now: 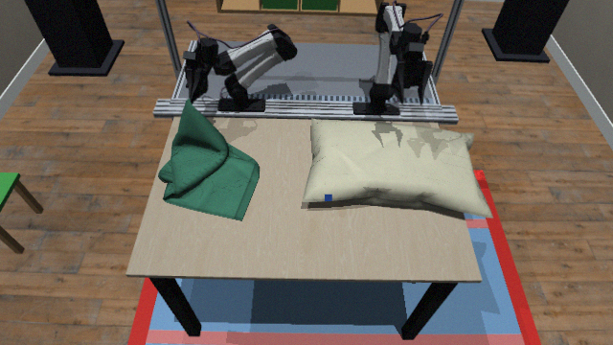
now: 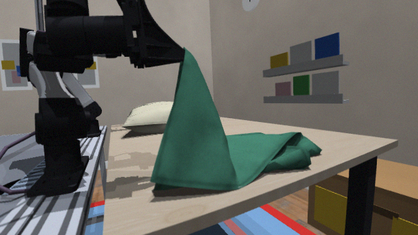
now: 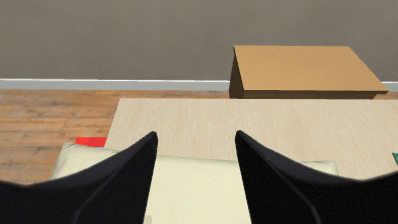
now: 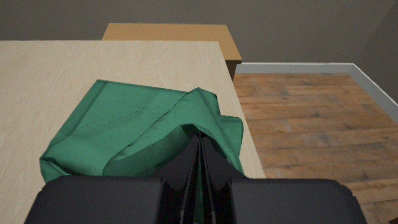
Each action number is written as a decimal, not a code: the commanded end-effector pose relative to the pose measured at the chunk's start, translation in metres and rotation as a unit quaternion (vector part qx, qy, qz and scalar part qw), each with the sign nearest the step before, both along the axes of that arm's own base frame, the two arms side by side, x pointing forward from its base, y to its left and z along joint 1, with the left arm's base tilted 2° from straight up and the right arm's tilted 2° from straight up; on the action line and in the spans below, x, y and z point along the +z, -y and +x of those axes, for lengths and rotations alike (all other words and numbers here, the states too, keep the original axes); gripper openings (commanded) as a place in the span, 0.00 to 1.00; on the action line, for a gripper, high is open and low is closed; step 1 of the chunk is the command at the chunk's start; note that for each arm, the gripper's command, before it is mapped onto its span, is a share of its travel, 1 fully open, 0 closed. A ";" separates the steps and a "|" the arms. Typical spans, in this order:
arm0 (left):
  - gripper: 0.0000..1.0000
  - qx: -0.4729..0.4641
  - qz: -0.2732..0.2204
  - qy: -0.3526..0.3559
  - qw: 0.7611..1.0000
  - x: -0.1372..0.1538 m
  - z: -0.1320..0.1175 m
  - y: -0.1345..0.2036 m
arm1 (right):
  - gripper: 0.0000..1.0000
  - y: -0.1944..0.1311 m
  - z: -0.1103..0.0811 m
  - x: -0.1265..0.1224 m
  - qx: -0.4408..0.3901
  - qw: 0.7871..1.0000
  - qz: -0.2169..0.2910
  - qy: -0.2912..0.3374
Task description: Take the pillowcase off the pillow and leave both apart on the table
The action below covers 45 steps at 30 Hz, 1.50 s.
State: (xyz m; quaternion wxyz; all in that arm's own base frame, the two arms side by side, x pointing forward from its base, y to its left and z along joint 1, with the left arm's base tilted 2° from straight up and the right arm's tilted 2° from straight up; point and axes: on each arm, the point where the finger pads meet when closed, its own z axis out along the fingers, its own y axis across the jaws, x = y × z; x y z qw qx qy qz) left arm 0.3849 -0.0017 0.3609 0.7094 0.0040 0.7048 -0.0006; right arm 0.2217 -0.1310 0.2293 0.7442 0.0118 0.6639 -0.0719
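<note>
The cream pillow lies bare on the table, at the right in the top view. Its right end reaches past the table's edge. The green pillowcase is off it at the left, its front part folded and lying on the table, a clear gap from the pillow. My right gripper is shut on a corner of the pillowcase and holds it up in a peak. My left gripper is open and empty, above and behind the pillow.
The metal rail with both arm bases runs along the table's back edge. The pillowcase lies close to the table's side edge. A wooden cabinet stands beyond the table's front.
</note>
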 end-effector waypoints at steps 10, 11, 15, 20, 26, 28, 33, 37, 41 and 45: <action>0.63 -0.008 -0.005 0.029 1.000 0.024 0.004 0.005 | 0.01 -0.009 -0.019 -0.008 0.070 0.996 0.032 -0.042; 0.63 -0.008 -0.005 0.029 1.000 0.024 0.004 0.005 | 0.01 -0.007 -0.019 -0.004 0.064 0.997 0.023 -0.040; 0.63 -0.008 -0.005 0.029 1.000 0.024 0.004 0.005 | 0.01 -0.001 -0.016 -0.005 0.044 0.998 0.027 -0.037; 0.63 -0.008 -0.005 0.029 1.000 0.024 0.004 0.005 | 0.01 0.009 -0.016 -0.019 0.025 0.997 0.045 -0.058; 0.63 -0.008 -0.005 0.029 1.000 0.024 0.004 0.005 | 0.01 0.014 -0.017 -0.027 0.011 0.996 0.047 -0.080; 0.63 -0.008 -0.005 0.029 1.000 0.024 0.004 0.005 | 0.01 0.016 -0.018 -0.030 0.006 0.995 0.052 -0.090; 0.63 -0.008 -0.005 0.029 1.000 0.024 0.004 0.005 | 0.01 0.017 -0.020 -0.039 -0.002 0.991 0.055 -0.123; 0.63 -0.008 -0.005 0.029 1.000 0.024 0.004 0.005 | 0.01 0.015 -0.023 -0.047 -0.005 0.987 0.057 -0.149; 0.63 -0.008 -0.005 0.029 1.000 0.024 0.004 0.005 | 0.01 0.010 -0.029 -0.059 -0.005 0.980 0.061 -0.187; 0.63 -0.008 -0.005 0.029 1.000 0.024 0.004 0.005 | 0.01 0.005 -0.033 -0.066 -0.002 0.975 0.062 -0.212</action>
